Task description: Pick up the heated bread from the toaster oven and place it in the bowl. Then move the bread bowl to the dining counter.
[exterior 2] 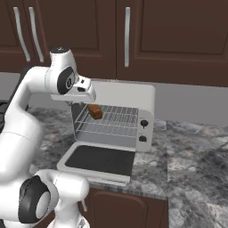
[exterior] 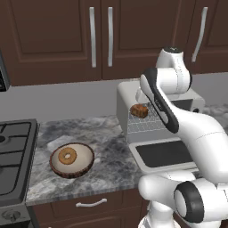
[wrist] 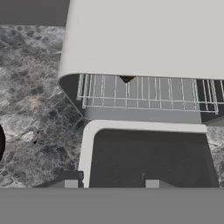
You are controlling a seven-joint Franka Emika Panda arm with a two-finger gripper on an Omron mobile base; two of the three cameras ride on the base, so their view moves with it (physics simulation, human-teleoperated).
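Bread [exterior: 139,111] in toaster oven [exterior 2: 133,99]; pastry [exterior: 67,156] in bowl [exterior: 84,165]

Before me the boxy light-grey toaster oven [exterior: 127,95] has a silver wire rack [exterior 2: 111,121] and a dark glass door [exterior 2: 100,159]. The small golden-brown bread piece [exterior: 139,111] has a darker crust. The worktop [exterior: 102,133] is grey-and-white marbled stone. The round bowl [exterior: 71,160] is dark brown outside, pale beige inside.

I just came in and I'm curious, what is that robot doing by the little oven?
The robot's arm is up above the toaster oven, whose door is folded down open. The heated bread sits on the wire rack inside; nothing holds it yet. The bowl waits on the counter to the left with a ring-shaped pastry in it.
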